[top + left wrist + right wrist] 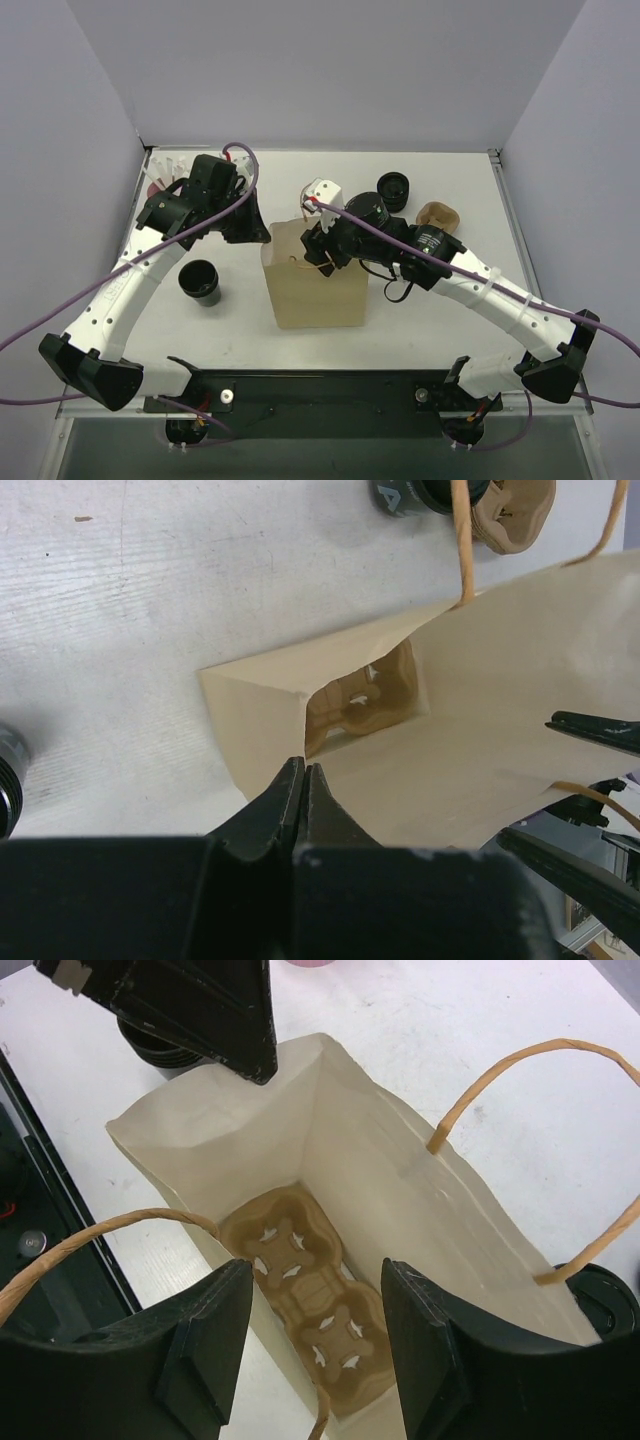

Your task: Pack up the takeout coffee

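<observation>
Your takeout coffee (393,188) stands on the table (430,320), at about 2 o'clock from the brown paper bag (312,290). It is near the bag but not touching it. It is black, its round lid is on, and no pincer holds it.

The bag stands upright in the middle with its mouth open. A brown pulp tray (310,1310) lies flat at the bottom of it, cup holes facing up.

Your left gripper (303,772) is pinched tight on the bag's rim, near the corner at 10 o'clock. Your right gripper (315,1270) hangs over the bag's mouth with its fingers half open, and it holds nothing. The near handle (110,1235) curves past one finger, and its end comes down between the two fingers. The far handle (540,1060) stands up on the coffee's side of the bag. In the top view, the right arm's wrist sits between the bag's mouth and the coffee.

A dark cup with a black ribbed top (200,282) sits at 9 o'clock from the bag, apart from it. A pink cup of white sticks (158,186) is at 10 o'clock, mostly hidden behind the left arm. A spare pulp tray (438,215) lies at 3 o'clock, just beside the coffee.

In the left wrist view, a pale mark like the letter A shows on a black thing at the top edge. It is cut off, so you cannot tell what it belongs to. A small pale label on the right arm is too small to read.
</observation>
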You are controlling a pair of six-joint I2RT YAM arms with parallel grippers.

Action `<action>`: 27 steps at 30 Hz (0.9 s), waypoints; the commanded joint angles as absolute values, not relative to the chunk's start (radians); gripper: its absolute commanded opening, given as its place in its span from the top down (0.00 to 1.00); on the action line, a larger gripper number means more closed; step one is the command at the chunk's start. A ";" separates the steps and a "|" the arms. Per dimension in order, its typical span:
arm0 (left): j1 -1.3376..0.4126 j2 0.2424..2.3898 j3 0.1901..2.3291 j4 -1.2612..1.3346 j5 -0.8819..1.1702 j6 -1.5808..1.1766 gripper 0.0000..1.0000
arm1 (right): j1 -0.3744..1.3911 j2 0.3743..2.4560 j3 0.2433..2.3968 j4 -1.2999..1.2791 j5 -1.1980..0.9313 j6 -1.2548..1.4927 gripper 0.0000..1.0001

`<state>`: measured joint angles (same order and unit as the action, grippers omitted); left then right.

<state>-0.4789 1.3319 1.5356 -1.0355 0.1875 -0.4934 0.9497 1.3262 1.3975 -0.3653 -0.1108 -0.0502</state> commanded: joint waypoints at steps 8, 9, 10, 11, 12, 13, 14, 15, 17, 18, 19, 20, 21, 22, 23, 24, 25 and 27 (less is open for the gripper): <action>-0.483 1.287 1.519 -0.994 0.199 -0.495 1.00 | 0.943 1.301 1.407 -0.273 -0.080 0.000 0.47; -0.483 1.285 1.519 -0.994 0.198 -0.497 1.00 | 0.945 1.298 1.404 -0.272 -0.086 0.000 0.47; -0.483 1.285 1.517 -0.994 0.198 -0.499 1.00 | 0.945 1.295 1.399 -0.264 -0.087 0.000 0.47; -0.483 1.284 1.517 -0.994 0.198 -0.500 1.00 | 0.945 1.292 1.394 -0.262 -0.078 0.000 0.47; -0.483 1.282 1.517 -0.993 0.199 -0.500 1.00 | 0.945 1.293 1.390 -0.261 -0.071 0.000 0.47; -0.483 1.281 1.517 -0.991 0.201 -0.503 1.00 | 0.943 1.295 1.387 -0.259 -0.063 0.000 0.47; -0.483 1.278 1.517 -0.989 0.206 -0.505 1.00 | 0.945 1.298 1.382 -0.258 -0.052 0.000 0.47; -0.483 1.278 1.517 -0.988 0.209 -0.506 1.00 | 0.945 1.304 1.379 -0.253 -0.031 0.000 0.46; -0.483 1.273 1.513 -0.979 0.222 -0.511 1.00 | 0.943 1.325 1.376 -0.241 -0.009 0.000 0.45; -0.483 1.275 1.513 -0.977 0.225 -0.514 1.00 | 0.943 1.333 1.384 -0.239 0.024 0.000 0.45; -0.483 1.273 1.513 -0.977 0.227 -0.520 1.00 | 0.942 1.339 1.391 -0.239 0.037 0.000 0.45; -0.483 1.273 1.516 -0.976 0.229 -0.523 1.00 | 0.942 1.348 1.399 -0.239 0.046 0.000 0.45; -0.483 1.273 1.519 -0.977 0.224 -0.525 0.96 | 0.940 1.350 1.420 -0.239 0.066 0.000 0.45; -0.483 1.270 1.523 -0.982 0.219 -0.528 0.90 | 0.937 1.350 1.433 -0.244 0.078 0.056 0.45; -0.483 1.267 1.531 -0.988 0.215 -0.528 0.79 | 0.934 1.348 1.446 -0.250 0.086 0.076 0.45; -0.483 1.267 1.535 -0.992 0.197 -0.528 0.72 | 0.931 1.348 1.486 -0.286 0.090 0.103 0.45; -0.483 1.264 1.543 -1.009 0.187 -0.528 0.68 | 0.920 1.348 1.505 -0.310 0.092 0.144 0.45; -0.483 1.264 1.565 -1.029 0.166 -0.520 0.61 | 0.917 1.350 1.549 -0.388 0.092 0.178 0.45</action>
